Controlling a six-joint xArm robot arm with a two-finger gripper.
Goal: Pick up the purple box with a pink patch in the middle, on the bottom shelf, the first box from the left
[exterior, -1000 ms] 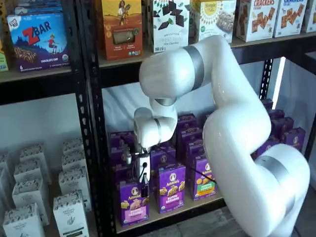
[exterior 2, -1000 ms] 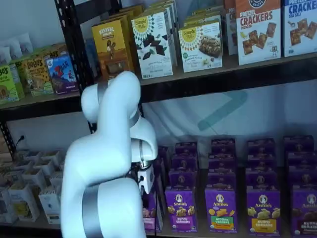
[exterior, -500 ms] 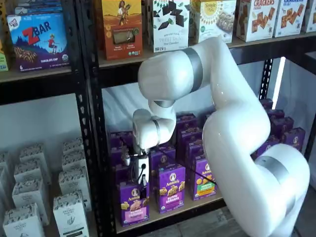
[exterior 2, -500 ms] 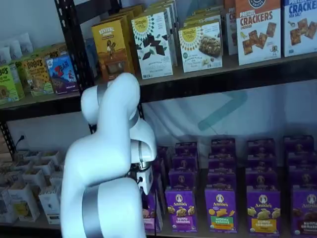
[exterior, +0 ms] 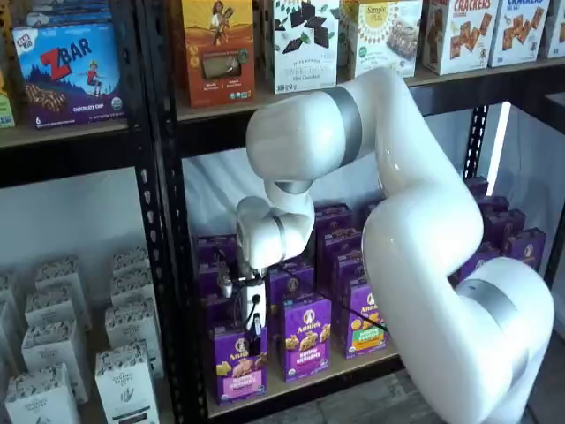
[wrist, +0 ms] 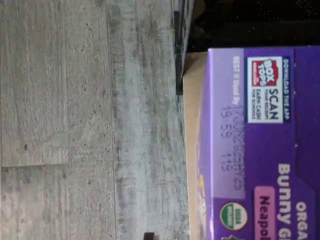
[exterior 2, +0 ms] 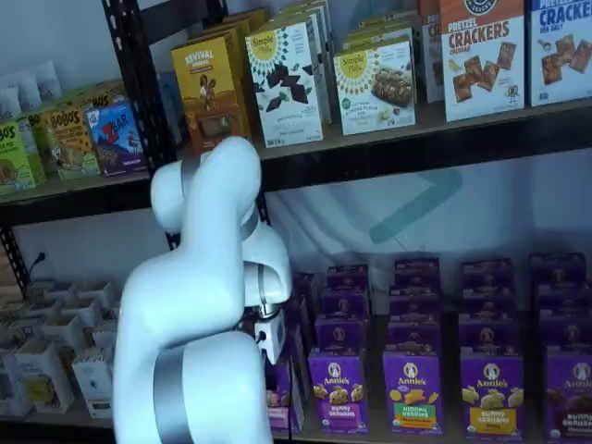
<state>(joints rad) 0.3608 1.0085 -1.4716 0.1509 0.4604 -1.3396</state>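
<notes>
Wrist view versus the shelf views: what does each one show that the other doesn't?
Only the wrist view shows the purple box's top up close, with its printed date and Box Tops stamp, plus the grey plank floor. Only a shelf view shows the white arm, the gripper at the front of that box, neighbouring purple cartons and cracker boxes above. Both share the purple box and the bottom shelf.

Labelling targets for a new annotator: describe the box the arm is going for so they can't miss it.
Start at the bottom shelf, where rows of purple cartons stand. Take the front carton at the left end, just under the hand: that is the purple box. Its label patch is pink, while the next front carton has a violet one.
</notes>
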